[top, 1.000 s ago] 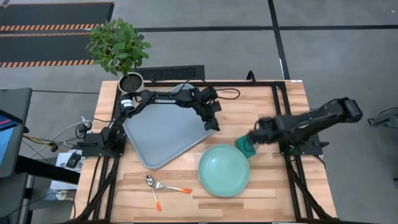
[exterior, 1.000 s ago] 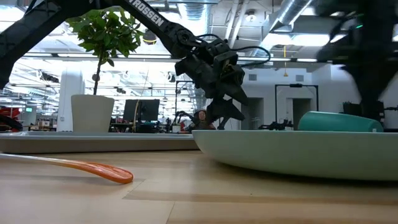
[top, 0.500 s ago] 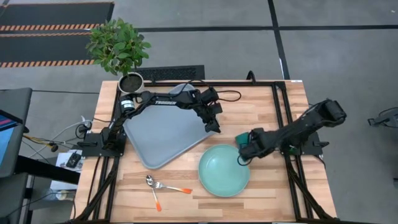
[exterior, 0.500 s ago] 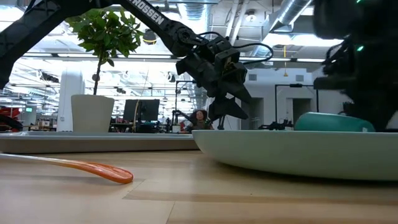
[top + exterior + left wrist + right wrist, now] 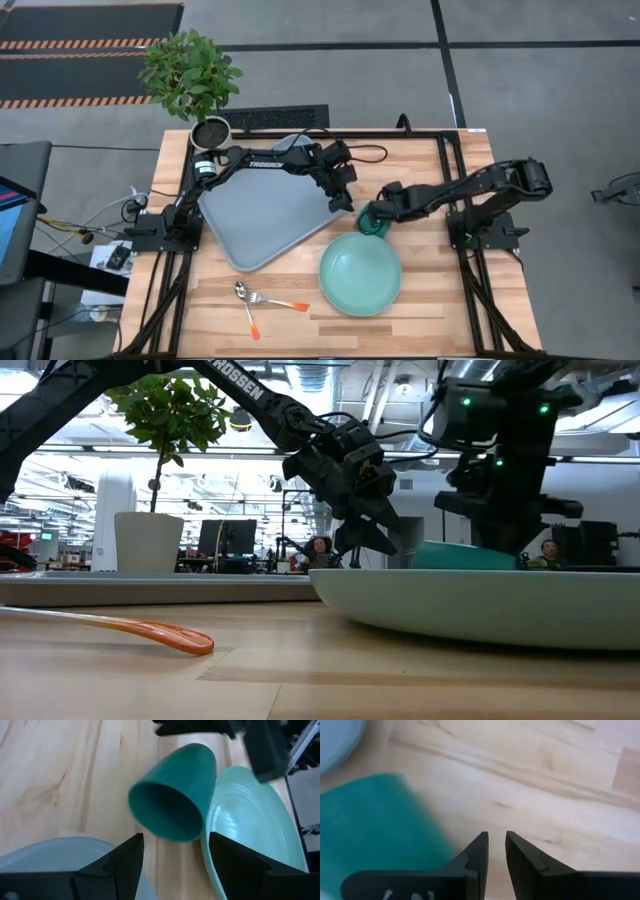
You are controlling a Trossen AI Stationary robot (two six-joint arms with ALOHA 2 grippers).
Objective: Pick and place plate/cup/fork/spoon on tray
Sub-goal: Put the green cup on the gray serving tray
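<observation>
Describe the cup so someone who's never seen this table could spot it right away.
Start at the big grey-blue tray, then look to the mint-green plate beside it. The cup is tipped on its side in my right gripper by the plate's far rim, small and dark teal, much darker than the plate.

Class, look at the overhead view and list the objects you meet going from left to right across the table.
Plant pot → tray → left end effector → cup → right arm's base. The spoon, fork and plate are left out because they overlap the others' spans.
</observation>
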